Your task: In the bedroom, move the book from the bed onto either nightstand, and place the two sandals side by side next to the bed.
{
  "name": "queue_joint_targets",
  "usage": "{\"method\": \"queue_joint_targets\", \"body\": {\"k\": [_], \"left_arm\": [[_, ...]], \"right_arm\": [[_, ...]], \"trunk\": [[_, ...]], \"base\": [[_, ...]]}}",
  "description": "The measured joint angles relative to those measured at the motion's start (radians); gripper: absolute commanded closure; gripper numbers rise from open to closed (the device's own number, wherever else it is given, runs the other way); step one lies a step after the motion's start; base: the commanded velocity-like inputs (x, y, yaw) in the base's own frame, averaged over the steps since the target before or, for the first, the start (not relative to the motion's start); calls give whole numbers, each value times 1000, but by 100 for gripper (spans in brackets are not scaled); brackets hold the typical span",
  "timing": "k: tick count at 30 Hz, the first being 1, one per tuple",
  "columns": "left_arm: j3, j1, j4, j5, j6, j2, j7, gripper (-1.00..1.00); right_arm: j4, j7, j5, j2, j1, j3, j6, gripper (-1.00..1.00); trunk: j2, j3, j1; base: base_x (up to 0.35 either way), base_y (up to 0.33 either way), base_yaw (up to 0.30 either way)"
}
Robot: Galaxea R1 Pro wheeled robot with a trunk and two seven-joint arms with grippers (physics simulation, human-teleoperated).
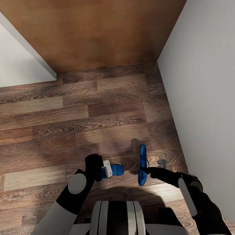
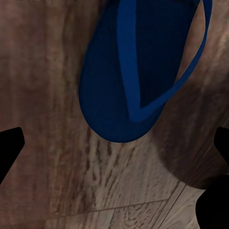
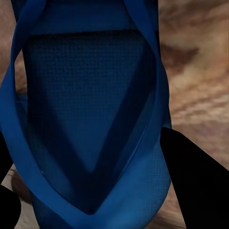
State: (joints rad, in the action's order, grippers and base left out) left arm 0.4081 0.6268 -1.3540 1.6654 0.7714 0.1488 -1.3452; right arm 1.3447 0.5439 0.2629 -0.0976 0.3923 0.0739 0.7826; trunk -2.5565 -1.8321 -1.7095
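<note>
While both arms hang over brown wood-plank floor [image 1: 81, 114], left gripper [image 1: 109, 171] is open over flat blue sandal [image 1: 117, 169], long axis sideways, toe pointing right; right gripper [image 1: 146, 170] pinches second blue sandal [image 1: 142, 164] on edge, long axis pointing away.

Right end effector clamped, left open, both forward

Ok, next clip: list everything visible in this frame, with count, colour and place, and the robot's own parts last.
Sandals: two, bright blue; one on the floor under the left gripper, one in the right gripper, above the floor.
Floor: one, brown wood planks, underfoot.
Walls: two, white; one on the right, one at far left.
Wooden panel: one, brown, straight ahead.
Left gripper: black and white, open above a sandal.
Right gripper: black, shut on the other sandal.
Trunk: black and white, bottom centre.
</note>
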Motion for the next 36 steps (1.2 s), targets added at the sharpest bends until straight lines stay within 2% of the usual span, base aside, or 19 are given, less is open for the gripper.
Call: {"method": "queue_joint_targets", "body": {"k": [20, 22, 24, 25, 26, 27, 30, 33, 36], "left_arm": [[1, 0, 9, -3, -2, 2, 13, -100], [2, 0, 29, -5, -2, 3, 30, -100], [1, 0, 60, -9, -1, 4, 86, -100], [1, 0, 78, -17, -1, 5, 125, -100], [1, 0, 102, -65, 0, 6, 202, -100], [1, 0, 106, -84, 1, 6, 220, -100], [2, 0, 125, -182, 2, 6, 303, -100], [2, 0, 134, -228, 2, 6, 369, -100], [2, 0, 135, -240, 3, 7, 386, -100]], "right_arm": [[0, 0, 0, -2, 0, 0, 0, 100], [0, 0, 0, -2, 0, 0, 0, 100], [0, 0, 0, -1, 0, 0, 1, 100], [0, 0, 0, 0, 0, 0, 0, 100], [0, 0, 0, 0, 0, 0, 0, 100], [0, 0, 0, 0, 0, 0, 0, 100], [0, 0, 0, 1, 0, 0, 0, 100], [0, 0, 0, 2, 0, 0, 0, 100], [0, 0, 0, 2, 0, 0, 0, 100]], "trunk": [[-1, 0, -2], [-1, 0, -2], [-1, 0, -2], [-1, 0, -2], [-1, 0, -2], [-1, 0, -2], [-1, 0, -2], [-1, 0, -2], [-1, 0, -2]], "base": [[0, 0, 0], [0, 0, 0], [0, 0, 0], [0, 0, 0], [0, 0, 0], [0, 0, 0], [0, 0, 0], [0, 0, 0], [0, 0, 0]]}}
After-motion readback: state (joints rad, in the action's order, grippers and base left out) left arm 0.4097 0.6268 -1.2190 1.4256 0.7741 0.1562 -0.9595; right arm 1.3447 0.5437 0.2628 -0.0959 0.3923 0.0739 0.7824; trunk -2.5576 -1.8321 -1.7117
